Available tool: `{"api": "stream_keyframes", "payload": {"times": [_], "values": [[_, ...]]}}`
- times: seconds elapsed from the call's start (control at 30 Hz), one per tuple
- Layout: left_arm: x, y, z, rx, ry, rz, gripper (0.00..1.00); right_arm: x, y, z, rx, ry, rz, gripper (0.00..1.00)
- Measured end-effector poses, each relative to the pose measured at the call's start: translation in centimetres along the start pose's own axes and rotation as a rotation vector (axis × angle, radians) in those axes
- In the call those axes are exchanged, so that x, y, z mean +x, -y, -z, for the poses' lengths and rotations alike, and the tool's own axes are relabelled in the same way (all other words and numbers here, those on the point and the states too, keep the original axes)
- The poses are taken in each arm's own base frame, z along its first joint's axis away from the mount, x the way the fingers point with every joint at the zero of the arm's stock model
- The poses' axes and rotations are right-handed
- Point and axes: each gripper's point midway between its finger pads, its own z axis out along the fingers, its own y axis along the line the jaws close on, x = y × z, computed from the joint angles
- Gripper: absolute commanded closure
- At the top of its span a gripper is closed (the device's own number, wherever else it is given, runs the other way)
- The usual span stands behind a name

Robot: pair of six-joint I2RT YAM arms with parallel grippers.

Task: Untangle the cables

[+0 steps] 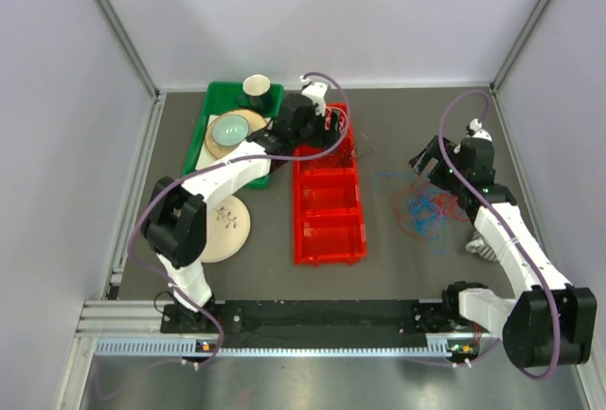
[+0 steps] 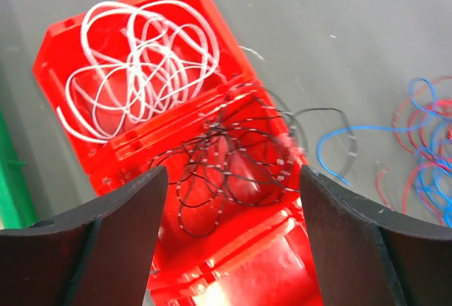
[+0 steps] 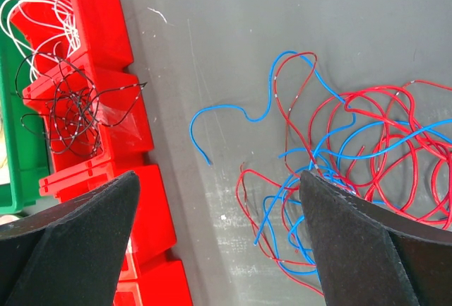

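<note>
Dark grey matte tabletop [image 1: 407, 121], pale walls [image 1: 331, 12], aluminium posts [image 1: 117, 22]. Left gripper [image 2: 233, 179] spread wide over black cable [image 2: 233, 143] in red bin [image 2: 247, 263]. Right gripper [image 3: 219, 179] wide apart above red-blue cable tangle [image 3: 353, 143].

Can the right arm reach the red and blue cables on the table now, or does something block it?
Probably yes. The right gripper hangs open over the red and blue cables, which lie uncovered on the table; the red bins stand clear to one side.
</note>
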Motion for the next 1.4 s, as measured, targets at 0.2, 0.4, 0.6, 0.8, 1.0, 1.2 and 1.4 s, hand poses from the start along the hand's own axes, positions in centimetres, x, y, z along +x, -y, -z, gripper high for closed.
{"api": "stream_keyframes", "payload": {"times": [0.2, 0.4, 0.6, 0.8, 1.0, 1.2, 1.4], "values": [[-2.3, 5.1, -0.7, 0.053, 0.023, -0.185, 0.19, 0.1, 0.0, 0.1, -0.001, 0.001, 0.0, 0.07], [2.1, 8.6, -3.5, 0.06, -0.066, -0.355, 0.22, 0.2, 0.1, 0.6, -0.003, 0.006, 0.0, 0.07], [6.6, 4.6, -6.2, -0.067, -0.184, -0.402, 0.56, 0.2, 0.1, 0.6, -0.001, 0.006, 0.0, 0.07], [5.9, 2.9, -6.5, -0.131, -0.166, -0.387, 1.0, 0.2, 0.2, 0.6, 0.001, 0.006, 0.0, 0.07], [5.8, 0.6, -5.6, -0.144, -0.171, -0.297, 1.0, 0.3, 0.2, 0.5, 0.003, 0.001, 0.0, 0.07], [4.0, -1.9, -4.0, -0.118, -0.136, -0.139, 1.0, 0.7, 0.5, 0.1, 0.013, -0.018, -0.002, 0.07], [3.8, -3.2, -3.7, -0.128, -0.127, -0.089, 1.0, 0.8, 0.5, -0.1, 0.016, -0.024, -0.006, 0.07]]}}
